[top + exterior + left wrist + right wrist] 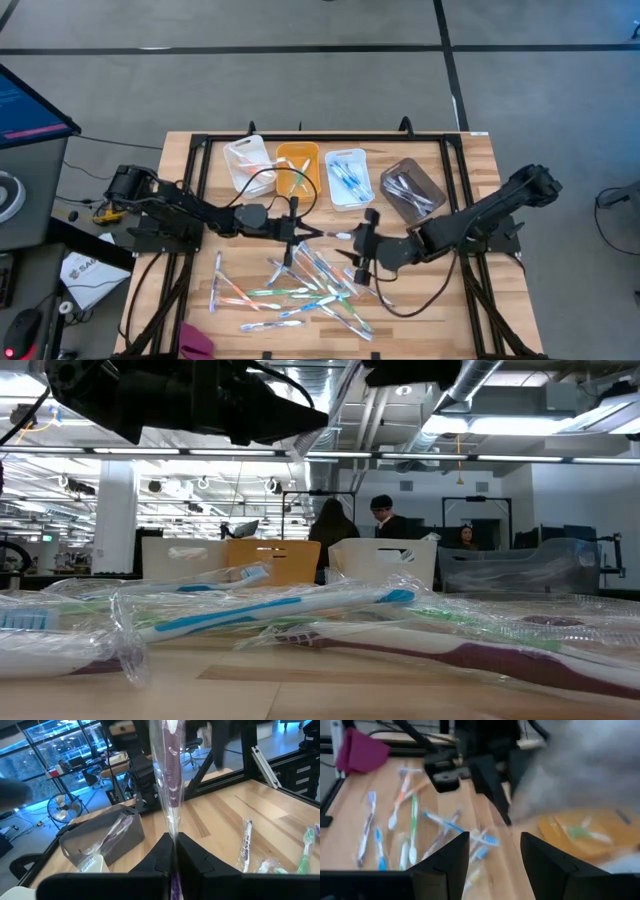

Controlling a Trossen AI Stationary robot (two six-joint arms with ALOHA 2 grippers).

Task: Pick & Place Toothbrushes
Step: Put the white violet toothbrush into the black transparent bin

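From above, we are seeing the left gripper [297,233] hovering over the wooden table [470,160], its fingers pinched on a clear-wrapped purple-handled toothbrush [335,236] that is sticking out toward the right gripper [362,250]. The two grippers are facing each other, close but apart. Beyond them a row of four bins is standing: a white bin [247,163], an orange bin [297,168], a second white bin holding blue brushes [347,177] and a grey bin [412,189]. On the near side of both grippers the loose wrapped toothbrushes [300,290] are lying scattered.

From table height, we are looking across wrapped brushes [300,610] lying flat, with the arms hanging dark overhead and people standing in the room behind.

Through the left wrist camera, we are seeing the fingers [195,857] closed tight on the wrapped brush [169,775], which is rising straight out between them; the grey bin [107,837] is sitting just beyond.

Through the right wrist camera, the right fingers [451,855] are standing wide apart, holding nothing, with scattered brushes [412,827] lying ahead of them.
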